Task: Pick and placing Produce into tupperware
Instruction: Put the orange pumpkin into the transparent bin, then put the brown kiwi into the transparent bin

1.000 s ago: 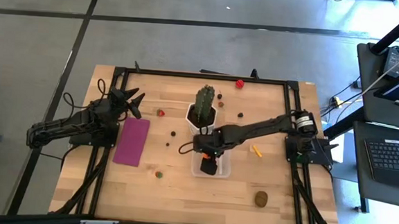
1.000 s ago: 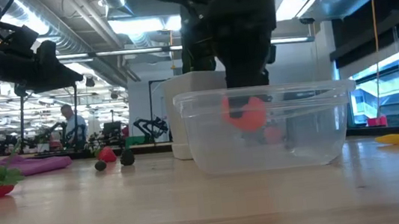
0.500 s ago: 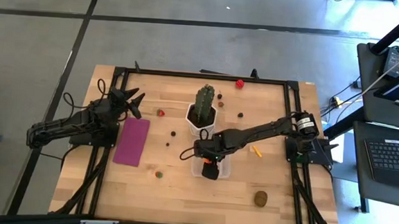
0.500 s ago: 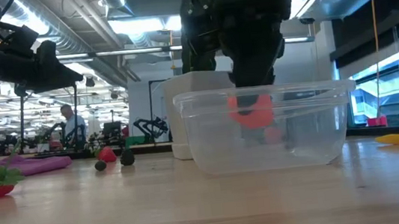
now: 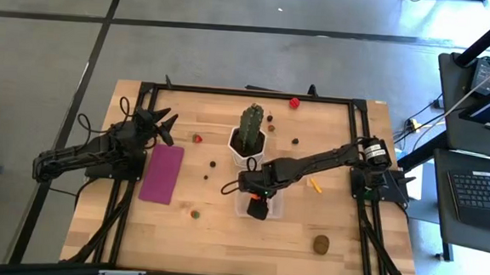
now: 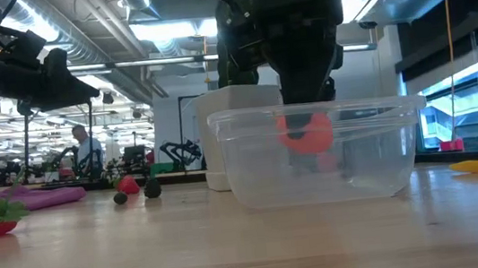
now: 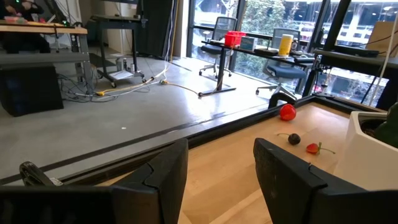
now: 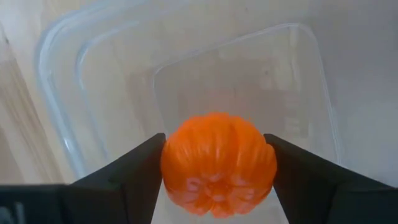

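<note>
My right gripper (image 5: 258, 208) hangs over the clear tupperware (image 5: 271, 209), shut on a ribbed orange produce piece (image 8: 217, 163). In the low view the piece (image 6: 307, 133) sits below the tupperware's rim (image 6: 313, 107) and above its floor. Other produce lies loose on the wood: a strawberry (image 5: 197, 138), a red piece (image 5: 294, 102), dark bits (image 5: 213, 163), a brown piece (image 5: 320, 243) and a yellow piece (image 5: 314, 184). My left gripper (image 5: 165, 124) waits open at the table's left, above the far end of the magenta rectangle. My right gripper pinches the orange piece between its two fingers (image 8: 134, 171), one on each side of it (image 8: 171, 165). The fingers come from above, pointing down. The piece is lifted clear, inside the tupperware's walls and off its floor.
The green cactus (image 5: 251, 122) in its white pot (image 5: 236, 145) stands just beyond the tupperware, close to my right arm. A flat magenta rectangle (image 5: 162, 173) lies on the left. A black frame (image 5: 248, 92) borders the table. Bare wood stretches along the near edge.
My right gripper has moved a little toward the table's near edge, carrying the orange piece across the tupperware's inside. It has stayed shut on the piece.
</note>
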